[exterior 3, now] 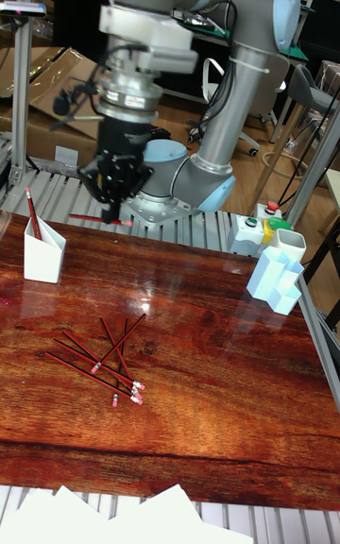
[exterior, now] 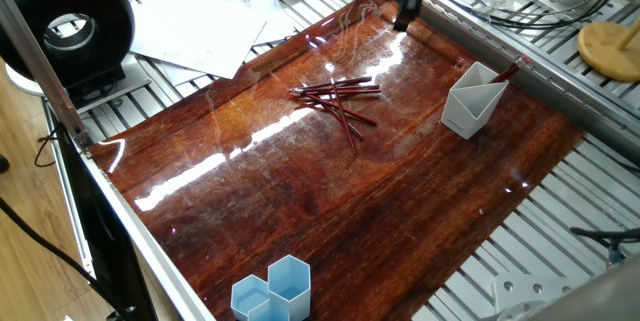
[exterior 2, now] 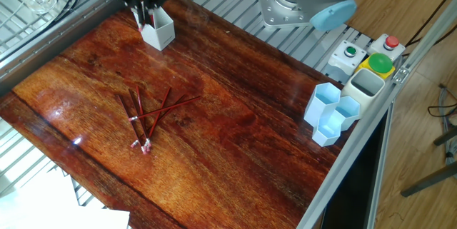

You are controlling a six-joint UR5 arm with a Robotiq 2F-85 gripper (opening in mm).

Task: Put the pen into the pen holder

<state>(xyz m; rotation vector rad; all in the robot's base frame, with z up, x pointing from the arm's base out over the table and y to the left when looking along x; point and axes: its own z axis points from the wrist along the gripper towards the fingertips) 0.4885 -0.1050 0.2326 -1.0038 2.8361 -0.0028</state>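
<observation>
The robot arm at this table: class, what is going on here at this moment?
The single arm's gripper hangs raised above the wooden table, close to the white pen holder. It appears to grip a thin red pen crosswise at its fingertips. That pen is not yet in the holder, where one pen already stands. Several more red pens lie in a loose pile mid-table.
</observation>
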